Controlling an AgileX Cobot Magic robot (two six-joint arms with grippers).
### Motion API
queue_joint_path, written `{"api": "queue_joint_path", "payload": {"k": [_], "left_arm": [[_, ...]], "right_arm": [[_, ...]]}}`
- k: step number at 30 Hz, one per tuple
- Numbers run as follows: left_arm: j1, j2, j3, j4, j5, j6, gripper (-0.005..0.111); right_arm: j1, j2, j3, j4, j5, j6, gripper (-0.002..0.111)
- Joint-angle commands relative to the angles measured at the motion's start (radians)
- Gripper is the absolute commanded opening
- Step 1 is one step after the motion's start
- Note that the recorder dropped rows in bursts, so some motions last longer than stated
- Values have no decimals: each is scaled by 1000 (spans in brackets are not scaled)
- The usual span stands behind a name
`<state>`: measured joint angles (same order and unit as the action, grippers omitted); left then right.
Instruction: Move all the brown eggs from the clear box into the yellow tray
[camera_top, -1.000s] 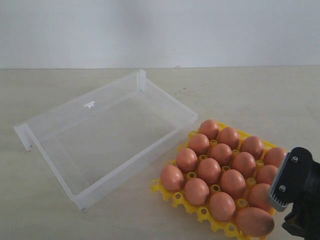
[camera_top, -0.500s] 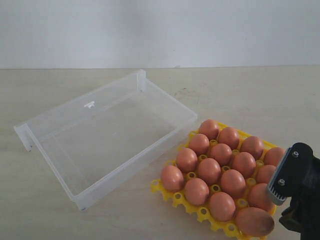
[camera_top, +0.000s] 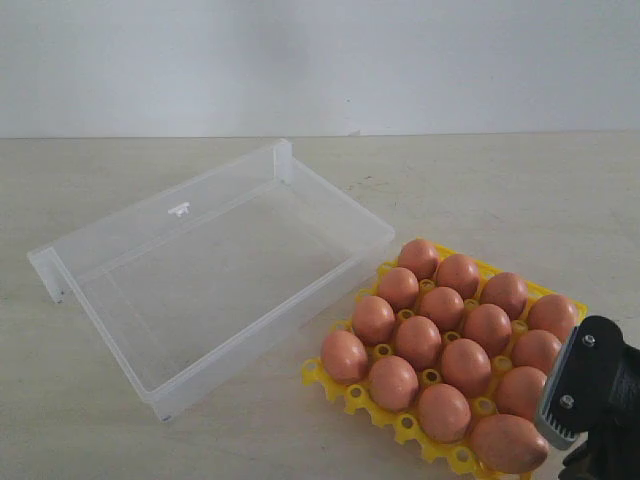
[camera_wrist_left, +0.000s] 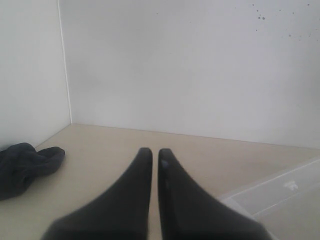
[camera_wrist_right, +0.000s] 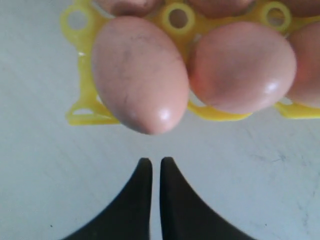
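- Your left pincer (camera_wrist_left: 151, 150) is closed and empty, its dark fingers nearly touching, above the pale desk (camera_wrist_left: 100, 150) near a dark crumpled cloth (camera_wrist_left: 25, 167).
- The shallow clear plastic box (camera_top: 215, 270) lies at 10 o'clock from the bright yellow lattice tray (camera_top: 345, 392).
- The smooth brown eggs (camera_top: 440, 307) sit in the tray's cups.
- Your right pincer (camera_wrist_right: 152, 161) is closed on nothing at the tray's 4 o'clock edge, near the corner egg.

A bare robot test bench, lab-like: pale beige tabletop (camera_top: 500, 180) boxed in by plain white walls (camera_wrist_left: 200, 65), a crumpled dark cloth (camera_wrist_left: 25, 167) lying in one corner
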<state>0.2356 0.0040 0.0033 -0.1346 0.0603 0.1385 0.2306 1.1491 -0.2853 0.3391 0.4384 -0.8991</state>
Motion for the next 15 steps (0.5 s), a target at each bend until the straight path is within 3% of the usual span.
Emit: {"api": "queue_joint_path", "payload": {"k": [1, 15], "left_arm": [[-1, -4, -3, 0, -7, 2, 4], [-1, -4, -3, 0, -7, 2, 4]], "right_arm": [[-1, 1, 17, 103, -51, -130, 0], [-1, 1, 17, 124, -86, -128, 0]]}}
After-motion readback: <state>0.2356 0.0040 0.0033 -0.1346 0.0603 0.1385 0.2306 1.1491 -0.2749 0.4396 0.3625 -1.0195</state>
